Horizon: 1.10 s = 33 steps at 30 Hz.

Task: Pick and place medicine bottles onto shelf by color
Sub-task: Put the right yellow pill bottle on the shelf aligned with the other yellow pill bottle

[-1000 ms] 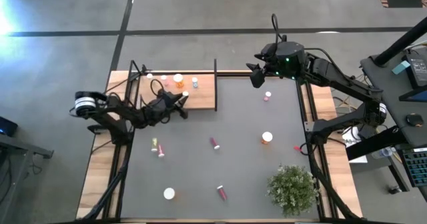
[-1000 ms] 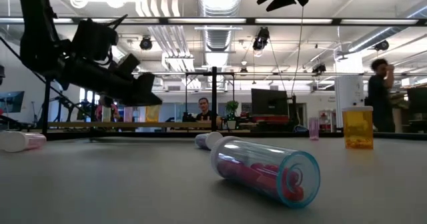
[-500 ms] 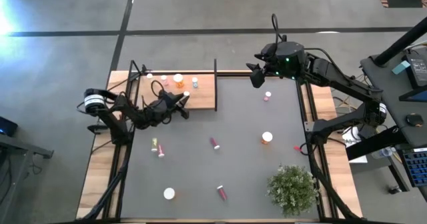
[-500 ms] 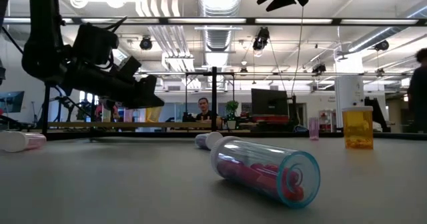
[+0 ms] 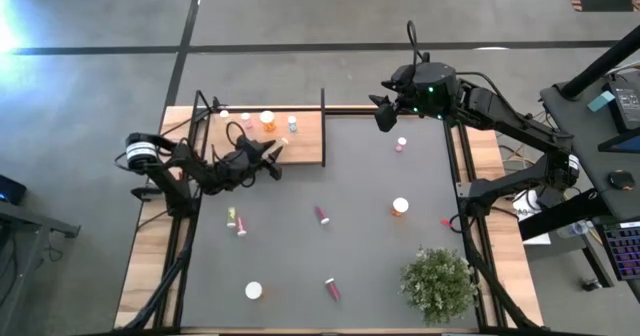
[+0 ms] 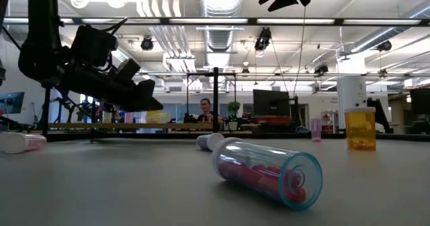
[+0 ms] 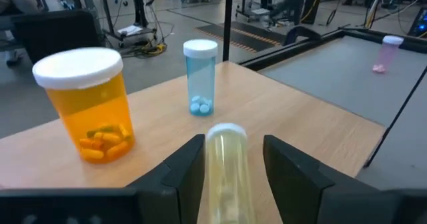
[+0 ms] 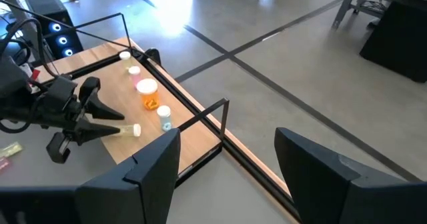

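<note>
high view: the left gripper (image 5: 272, 157) hangs over the near edge of the shelf (image 5: 305, 146), a pale bottle lying lengthwise between its fingers. other medicine bottles stand along the shelf's far edge; more lie scattered across the table (image 5: 360, 226). the right gripper (image 5: 381, 112) waits above the table's far edge, fingers apart, carrying nothing.

low view: a pink bottle (image 6: 267, 171) lies on its side near the table's front edge; an orange bottle (image 6: 360, 128) stands upright toward its right edge.

left wrist view: the yellow-green bottle (image 7: 227, 167) lies between the fingers (image 7: 180, 171), cap forward, above the shelf. whether the fingers clamp it or have let go cannot be told. an orange-bodied bottle (image 7: 90, 104) and a blue bottle (image 7: 200, 77) stand just ahead.

right wrist view: the left gripper shows at the shelf, bottle between its fingers.

handling: the bottles are judged light, rigid, smooth plastic, prone to rolling when laid down. grip across the body, below the cap.
</note>
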{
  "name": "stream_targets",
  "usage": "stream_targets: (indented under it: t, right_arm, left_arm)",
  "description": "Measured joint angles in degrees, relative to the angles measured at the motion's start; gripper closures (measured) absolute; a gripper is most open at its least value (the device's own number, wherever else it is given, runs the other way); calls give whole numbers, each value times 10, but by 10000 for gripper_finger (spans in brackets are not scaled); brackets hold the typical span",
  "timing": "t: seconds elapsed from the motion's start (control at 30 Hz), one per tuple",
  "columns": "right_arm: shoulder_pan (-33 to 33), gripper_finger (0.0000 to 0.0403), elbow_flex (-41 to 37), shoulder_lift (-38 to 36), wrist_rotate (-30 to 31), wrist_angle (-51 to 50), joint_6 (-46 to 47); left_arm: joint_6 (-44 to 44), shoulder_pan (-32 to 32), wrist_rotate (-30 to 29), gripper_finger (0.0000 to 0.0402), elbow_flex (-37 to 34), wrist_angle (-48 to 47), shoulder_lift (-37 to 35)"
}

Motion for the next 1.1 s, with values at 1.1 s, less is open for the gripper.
stream_targets:
  t: [1.1]
  right_arm:
    - [0, 170, 0, 0, 0, 0, 0]
  left_arm:
    - [-50, 10, 57, 255, 307, -754, -166]
